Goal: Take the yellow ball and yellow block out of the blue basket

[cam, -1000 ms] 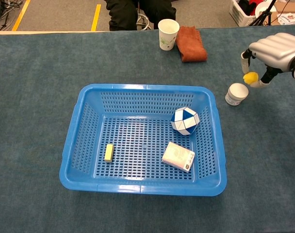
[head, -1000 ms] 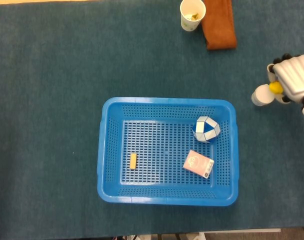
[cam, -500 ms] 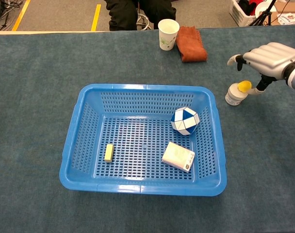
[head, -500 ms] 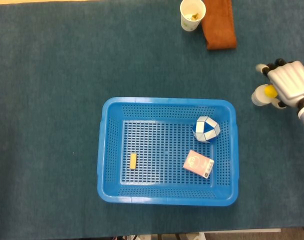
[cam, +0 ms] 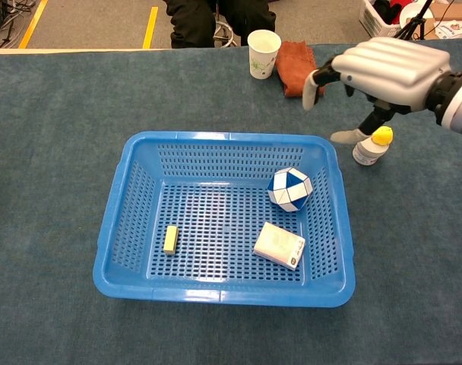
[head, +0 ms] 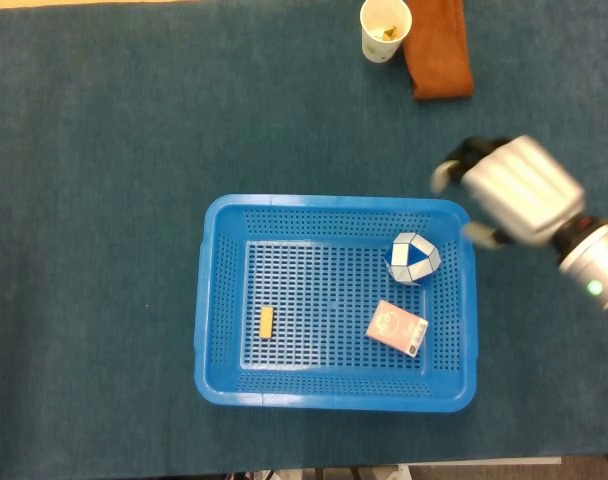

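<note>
One yellow ball (cam: 381, 135) sits atop a small white cup (cam: 367, 151) outside the blue basket (cam: 132, 193). One yellow block (cam: 170, 238) lies inside with one checkered ball (cam: 289, 189) and one box (cam: 279, 245). The right hand (cam: 383, 72) hovers, fingers (cam: 313, 84) spread, empty.

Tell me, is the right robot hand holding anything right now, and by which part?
Nothing. The right robot hand is open, fingers spread, above the basket's far right corner. The yellow ball sits on the small white cup.
</note>
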Tool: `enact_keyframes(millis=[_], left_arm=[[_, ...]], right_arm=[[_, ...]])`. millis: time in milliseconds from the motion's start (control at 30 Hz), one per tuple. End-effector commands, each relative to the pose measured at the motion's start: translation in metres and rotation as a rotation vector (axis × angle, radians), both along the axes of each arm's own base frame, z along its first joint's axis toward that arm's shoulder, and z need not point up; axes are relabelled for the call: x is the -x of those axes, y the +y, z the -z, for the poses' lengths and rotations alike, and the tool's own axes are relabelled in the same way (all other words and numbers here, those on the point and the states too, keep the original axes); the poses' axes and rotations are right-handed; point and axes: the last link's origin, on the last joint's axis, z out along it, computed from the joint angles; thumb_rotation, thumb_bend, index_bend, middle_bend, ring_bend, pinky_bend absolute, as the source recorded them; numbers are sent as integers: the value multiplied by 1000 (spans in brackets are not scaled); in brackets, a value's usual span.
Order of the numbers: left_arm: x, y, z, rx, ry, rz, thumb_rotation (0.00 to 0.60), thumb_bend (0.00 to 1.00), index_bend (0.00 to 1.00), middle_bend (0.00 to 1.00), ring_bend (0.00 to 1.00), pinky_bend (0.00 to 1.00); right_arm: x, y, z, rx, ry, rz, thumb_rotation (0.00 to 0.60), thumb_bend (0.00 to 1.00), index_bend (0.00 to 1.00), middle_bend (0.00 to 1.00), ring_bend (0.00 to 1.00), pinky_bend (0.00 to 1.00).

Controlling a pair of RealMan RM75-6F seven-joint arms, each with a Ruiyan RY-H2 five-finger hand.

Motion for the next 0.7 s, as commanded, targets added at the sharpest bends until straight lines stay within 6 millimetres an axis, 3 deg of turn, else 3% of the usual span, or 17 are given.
enact_keyframes(millis=[33,333,700], left_arm=[[-1,-2,-1,-5,2,2,600,248,291,345,233,227],[-6,-6,-6,-27,9,4,600,248,291,345,233,227],[-7,-14,-10,-50,12,-9,600,248,291,344,233,227]], right_arm=[[-31,9,4,-87,-32,-90,600,192,462,424,296,435],[-76,21,53,-243,7,-233,600,192,483,433,299,435],[-97,36,115,-255,135,-379,600,192,483,425,298,435]])
